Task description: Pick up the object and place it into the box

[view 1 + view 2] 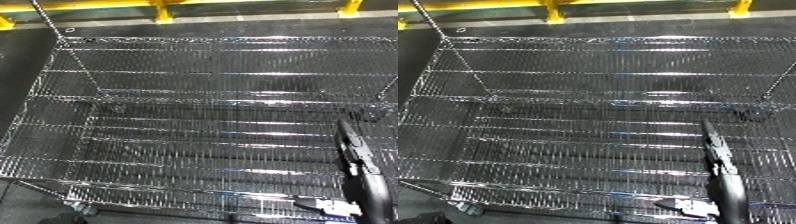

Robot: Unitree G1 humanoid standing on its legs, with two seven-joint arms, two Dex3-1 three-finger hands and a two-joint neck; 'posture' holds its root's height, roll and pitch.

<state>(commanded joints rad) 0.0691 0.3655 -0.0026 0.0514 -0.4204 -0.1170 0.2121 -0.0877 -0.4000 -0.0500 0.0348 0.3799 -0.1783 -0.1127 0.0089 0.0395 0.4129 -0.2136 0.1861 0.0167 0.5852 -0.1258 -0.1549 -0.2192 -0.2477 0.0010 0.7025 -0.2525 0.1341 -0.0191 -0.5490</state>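
A large chrome wire bin (62, 125) fills most of both views, and I look down through its mesh walls and floor. My right hand (362, 165) comes up from the lower right corner, black, with its fingers (716, 147) stretched straight out over the bin's right side. It is open and I see nothing in it. No loose object shows in either view. My left hand just shows at the lower left corner.
The bin stands on a dark floor (22, 60), with a caster (465, 206) under its near left corner. A yellow barrier (160, 10) runs along the far edge, beyond a pale floor strip.
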